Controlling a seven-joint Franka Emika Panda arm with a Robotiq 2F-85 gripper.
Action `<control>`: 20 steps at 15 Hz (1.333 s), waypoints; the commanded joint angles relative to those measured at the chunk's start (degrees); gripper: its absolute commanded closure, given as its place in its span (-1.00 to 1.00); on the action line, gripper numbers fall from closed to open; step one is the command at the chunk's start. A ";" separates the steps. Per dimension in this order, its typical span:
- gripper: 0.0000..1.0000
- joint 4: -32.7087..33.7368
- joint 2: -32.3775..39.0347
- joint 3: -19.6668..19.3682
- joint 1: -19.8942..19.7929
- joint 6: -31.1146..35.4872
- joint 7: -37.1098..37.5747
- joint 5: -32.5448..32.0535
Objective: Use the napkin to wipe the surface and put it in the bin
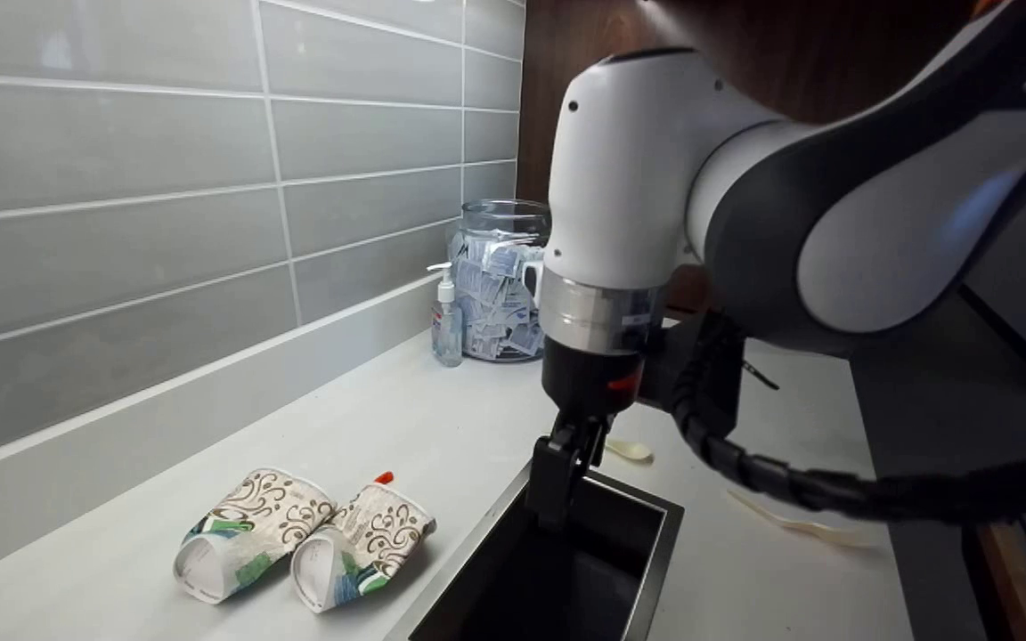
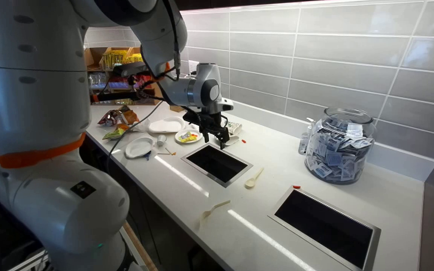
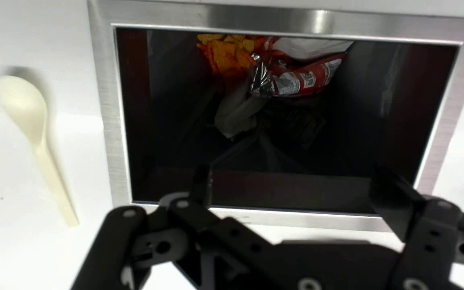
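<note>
My tool (image 3: 292, 188) spread wide, nothing held, by bin (image 3: 256, 20).
Pale crumpled bit (image 3: 237, 114) inside is prob napkin, can't be sure; if so, I'd go straight up, w/o bumping bin, then chk desk (image 2: 266, 158) wipe.

Countertop (image 2: 277, 162): streaked by two bands of glare in an exterior view.
Tiled wall (image 2: 262, 44): glows along its top edge.
Bin (image 3: 256, 16): interior in deep shadow, rim glinting.
Gripper (image 3: 292, 187): dark and soft-focused in the wrist view.
</note>
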 commanded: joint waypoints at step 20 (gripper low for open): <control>-1.00 -19.29 -35.76 8.33 -7.35 -9.18 -0.76 1.31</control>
